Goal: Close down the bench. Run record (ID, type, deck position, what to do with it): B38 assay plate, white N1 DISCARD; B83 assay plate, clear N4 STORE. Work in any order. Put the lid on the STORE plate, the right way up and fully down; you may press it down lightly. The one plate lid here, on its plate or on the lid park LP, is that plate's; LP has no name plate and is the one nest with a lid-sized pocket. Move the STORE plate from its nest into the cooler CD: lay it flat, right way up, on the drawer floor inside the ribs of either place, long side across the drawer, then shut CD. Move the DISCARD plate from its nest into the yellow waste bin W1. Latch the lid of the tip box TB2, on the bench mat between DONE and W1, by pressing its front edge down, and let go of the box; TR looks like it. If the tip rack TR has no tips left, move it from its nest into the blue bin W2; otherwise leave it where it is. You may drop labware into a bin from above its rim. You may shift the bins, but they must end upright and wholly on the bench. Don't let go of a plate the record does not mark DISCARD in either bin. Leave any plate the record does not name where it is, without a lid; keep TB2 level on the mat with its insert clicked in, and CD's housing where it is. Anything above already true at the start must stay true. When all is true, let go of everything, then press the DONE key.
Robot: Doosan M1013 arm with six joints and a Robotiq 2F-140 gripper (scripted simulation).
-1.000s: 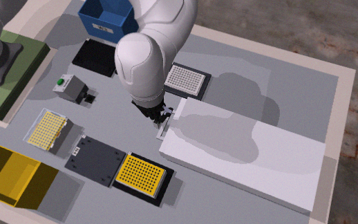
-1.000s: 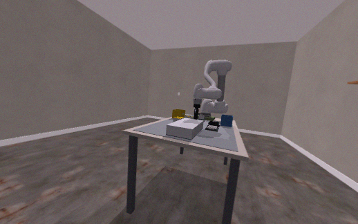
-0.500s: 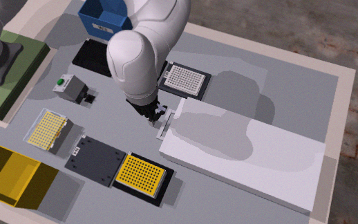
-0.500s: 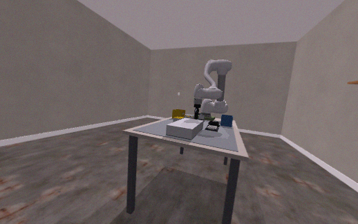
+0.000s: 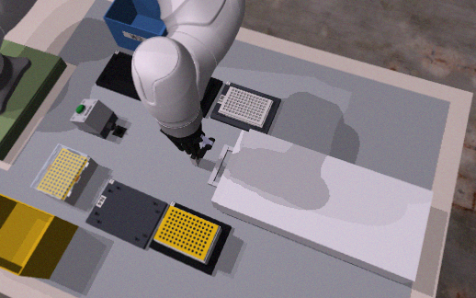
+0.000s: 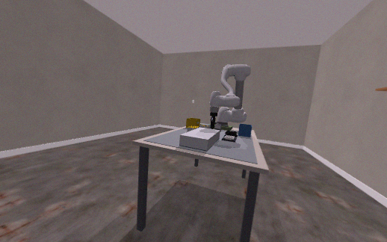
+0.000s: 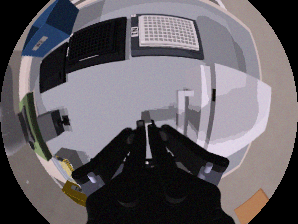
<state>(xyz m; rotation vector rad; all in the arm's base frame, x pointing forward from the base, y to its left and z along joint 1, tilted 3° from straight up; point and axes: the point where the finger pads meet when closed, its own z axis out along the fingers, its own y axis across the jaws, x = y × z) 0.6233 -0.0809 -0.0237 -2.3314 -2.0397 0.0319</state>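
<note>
Cooler (image 5: 349, 216) lies right of centre on the bench; we see its handle (image 5: 220, 166) at the left end. Gripper (image 5: 200, 152) sits just beside it, fingers closed, holding nothing.

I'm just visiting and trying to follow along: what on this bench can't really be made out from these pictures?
- Top view: the arm covers part of the black nest behind it.
- Top view: the yellow bin and blue bin are cut off by the edges.
- Labels, such as the tag on the grey nest, are too small to read.
- Exterior view: everything on the table is too small.
</note>
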